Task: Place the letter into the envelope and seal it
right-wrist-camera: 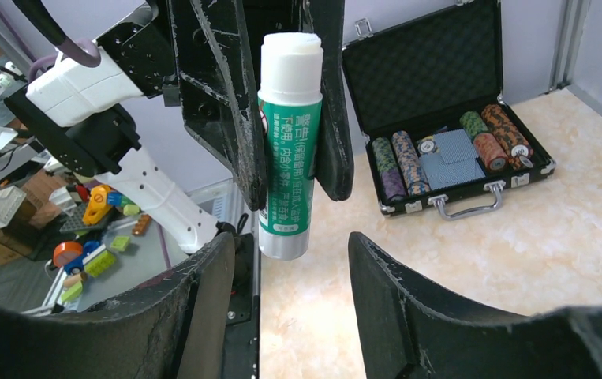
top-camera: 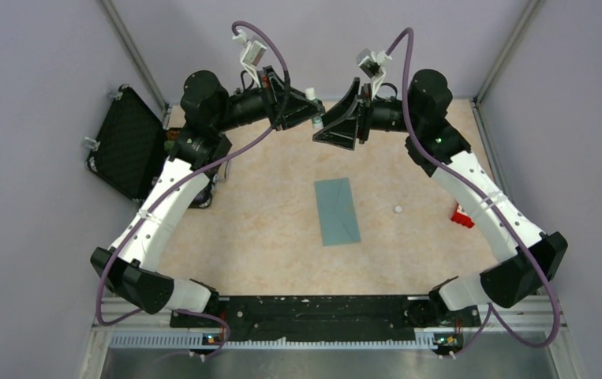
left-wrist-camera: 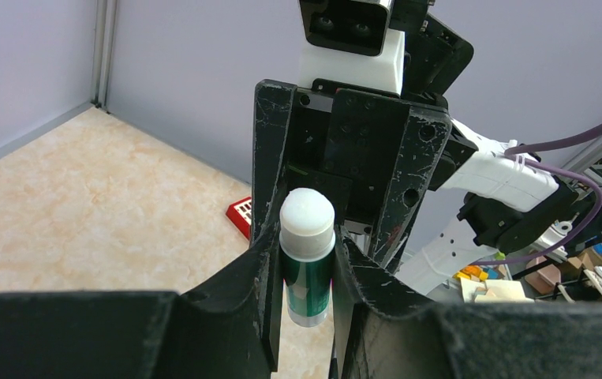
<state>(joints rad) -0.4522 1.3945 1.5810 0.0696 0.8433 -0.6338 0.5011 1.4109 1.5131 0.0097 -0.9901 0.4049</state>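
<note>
The glue stick (right-wrist-camera: pixel 286 134) is plastic: a glossy green printed label on the barrel and a matt white cap. The left gripper (left-wrist-camera: pixel 307 292) grips it with black plastic fingers (left-wrist-camera: pixel 234 292) — matt, scuffed with pale scratches. The table (top-camera: pixel 266 237) is smooth, beige and marbled, with a dull sheen. The envelope (top-camera: pixel 338 211) is matt teal paper. The open case (right-wrist-camera: pixel 424 71) has dimpled black foam lining and a shiny metal handle (right-wrist-camera: pixel 463 207).
</note>
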